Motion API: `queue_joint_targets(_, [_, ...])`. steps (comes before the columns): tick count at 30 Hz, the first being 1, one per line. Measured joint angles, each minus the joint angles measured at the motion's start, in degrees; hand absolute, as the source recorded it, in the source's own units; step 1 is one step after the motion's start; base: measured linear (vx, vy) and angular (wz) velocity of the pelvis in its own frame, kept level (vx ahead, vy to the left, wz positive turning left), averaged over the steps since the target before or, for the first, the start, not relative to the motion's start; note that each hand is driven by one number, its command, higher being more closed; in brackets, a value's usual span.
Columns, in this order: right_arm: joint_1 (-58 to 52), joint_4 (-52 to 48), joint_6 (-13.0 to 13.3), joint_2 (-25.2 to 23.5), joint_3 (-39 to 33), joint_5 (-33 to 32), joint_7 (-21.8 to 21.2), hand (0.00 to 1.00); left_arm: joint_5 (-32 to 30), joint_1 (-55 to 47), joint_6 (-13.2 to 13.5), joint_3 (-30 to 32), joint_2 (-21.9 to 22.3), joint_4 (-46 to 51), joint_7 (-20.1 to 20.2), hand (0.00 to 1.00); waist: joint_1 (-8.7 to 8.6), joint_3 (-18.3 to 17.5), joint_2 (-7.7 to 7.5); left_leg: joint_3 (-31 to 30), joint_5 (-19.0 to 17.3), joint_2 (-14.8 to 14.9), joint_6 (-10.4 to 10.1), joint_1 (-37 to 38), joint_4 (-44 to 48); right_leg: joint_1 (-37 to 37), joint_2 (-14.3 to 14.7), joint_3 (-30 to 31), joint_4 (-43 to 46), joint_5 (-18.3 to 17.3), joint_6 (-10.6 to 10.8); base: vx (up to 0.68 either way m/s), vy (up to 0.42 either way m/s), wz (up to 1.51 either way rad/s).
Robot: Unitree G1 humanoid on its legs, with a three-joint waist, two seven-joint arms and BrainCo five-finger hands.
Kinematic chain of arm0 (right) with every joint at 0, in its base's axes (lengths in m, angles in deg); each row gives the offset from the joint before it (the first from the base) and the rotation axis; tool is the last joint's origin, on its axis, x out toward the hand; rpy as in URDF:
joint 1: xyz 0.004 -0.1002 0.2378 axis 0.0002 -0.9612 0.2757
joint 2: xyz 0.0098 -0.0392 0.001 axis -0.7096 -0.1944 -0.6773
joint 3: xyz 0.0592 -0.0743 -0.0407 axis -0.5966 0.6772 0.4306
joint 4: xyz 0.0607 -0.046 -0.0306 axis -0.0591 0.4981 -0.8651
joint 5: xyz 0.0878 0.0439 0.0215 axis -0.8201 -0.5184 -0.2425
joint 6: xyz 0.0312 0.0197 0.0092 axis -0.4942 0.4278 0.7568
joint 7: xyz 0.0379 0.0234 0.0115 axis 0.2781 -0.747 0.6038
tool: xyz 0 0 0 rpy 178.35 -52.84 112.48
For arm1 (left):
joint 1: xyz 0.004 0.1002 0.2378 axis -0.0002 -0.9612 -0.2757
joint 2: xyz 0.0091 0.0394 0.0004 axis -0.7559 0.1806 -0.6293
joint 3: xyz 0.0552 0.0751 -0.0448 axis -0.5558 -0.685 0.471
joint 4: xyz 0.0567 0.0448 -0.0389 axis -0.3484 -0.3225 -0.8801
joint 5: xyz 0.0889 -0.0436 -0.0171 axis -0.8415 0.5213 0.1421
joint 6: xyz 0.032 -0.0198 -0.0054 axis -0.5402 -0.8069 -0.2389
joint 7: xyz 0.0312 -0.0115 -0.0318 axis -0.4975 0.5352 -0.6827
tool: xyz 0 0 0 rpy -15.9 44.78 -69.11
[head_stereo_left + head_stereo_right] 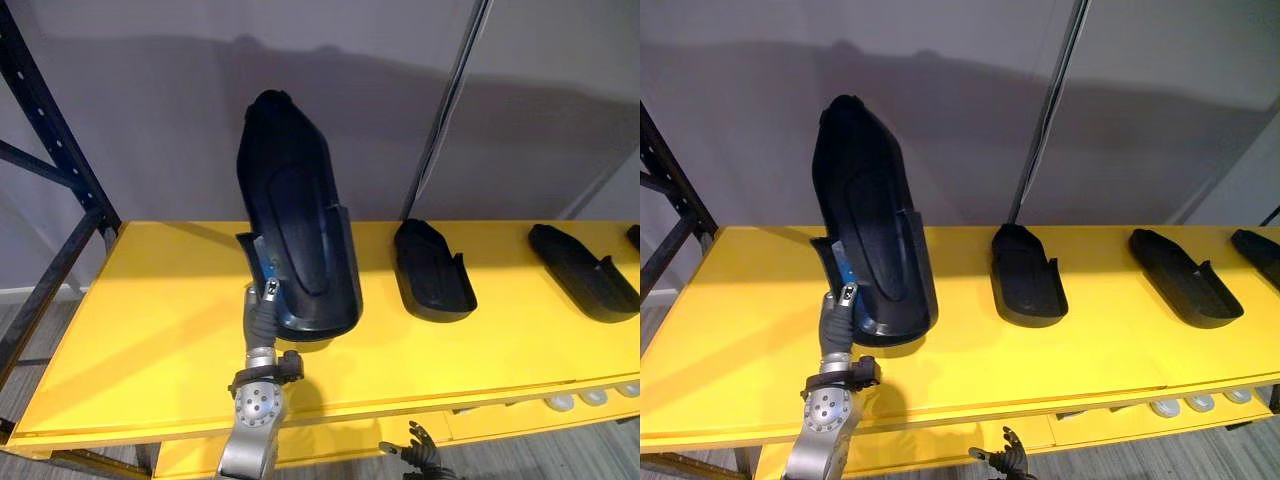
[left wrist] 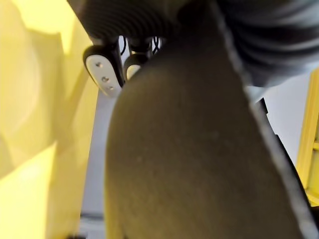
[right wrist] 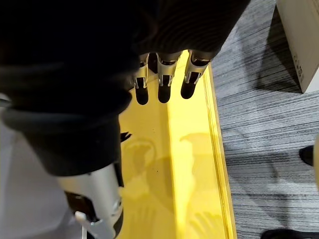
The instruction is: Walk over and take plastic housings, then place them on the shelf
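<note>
Holding a black plastic housing (image 1: 295, 230) upright over the yellow shelf (image 1: 150, 330), my left hand (image 1: 262, 300) clasps its lower end. A second housing (image 1: 432, 270) and a third housing (image 1: 585, 272) lie flat toward 3 o'clock, so I judge the job part done, with this one not yet set down. My right hand (image 3: 164, 84) hangs slack at 6 o'clock, fingers partly curled. Most of my left fingers are hidden, and I cannot tell whether the housing's base touches the shelf.
</note>
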Motion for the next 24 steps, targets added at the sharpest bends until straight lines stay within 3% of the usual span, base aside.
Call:
queue_joint_targets(8, [0.0, 3.9, -0.4, 1.4, -0.1, 0.1, -3.2, 0.0, -0.8, 9.6, -5.9, 11.3, -7.0, -16.1, 0.6, 1.0, -0.34, -0.3, 1.61, -0.3, 10.6, -1.9, 0.4, 6.1, -16.3, -0.2, 0.1, -0.1, -3.0, 2.5, -0.6, -0.09, 0.016, 0.0])
queue_joint_targets(14, [1.5, 4.3, -0.6, 3.4, -1.3, 0.1, -5.1, 0.0, -0.8, 14.3, -9.4, 14.8, -10.2, -27.7, 3.3, 1.0, -2.85, 0.7, 3.89, -2.0, 11.0, -2.6, -1.2, 4.5, -16.5, -0.9, 0.0, -0.3, -4.0, 0.1, -0.5, -0.23, -0.027, 0.04])
queue_joint_targets(16, [1.3, 4.4, -0.6, 3.2, -1.3, 0.1, -5.2, 0.0, -0.8, 15.2, -9.5, 15.2, -10.3, -29.6, 3.7, 1.0, -2.41, 0.4, 3.4, -2.0, 11.3, -3.0, -0.4, 4.0, -14.8, -1.7, -0.7, -0.1, -4.4, 0.4, -1.4, -0.1, 0.011, -0.08])
queue_joint_targets(18, [1.3, 4.3, -0.6, 3.7, -1.2, 0.1, -5.5, 0.0, -0.8, 17.4, -10.1, 16.4, -11.7, -33.9, 4.2, 1.0, -2.53, -0.2, 4.29, -3.4, 10.5, -2.7, 0.0, 5.4, -16.5, -2.2, 0.5, 1.5, -5.4, 0.7, -1.8, 0.03, 0.011, -0.25])
queue_joint_targets(23, [1.5, 5.4, -0.6, 3.5, -1.5, 0.1, -6.0, 0.0, -2.0, 21.8, -11.0, 18.2, -14.3, -38.8, 5.1, 1.0, -3.02, 0.0, 3.0, -3.4, 10.4, -3.7, 0.3, 4.9, -16.5, -2.1, 0.3, 3.0, -6.6, 0.8, -1.8, 0.0, 0.061, -0.03])
queue_joint_targets(24, [1.7, 5.6, -0.6, 3.4, -1.9, 0.1, -6.2, 0.0, -2.1, 22.7, -11.3, 18.8, -14.5, -40.1, 5.0, 0.0, -3.03, 0.0, 3.08, -3.5, 10.3, -4.2, 0.4, 4.9, -16.5, -2.1, -0.2, 3.0, -6.5, 0.8, -1.7, 0.02, 0.055, 0.08])
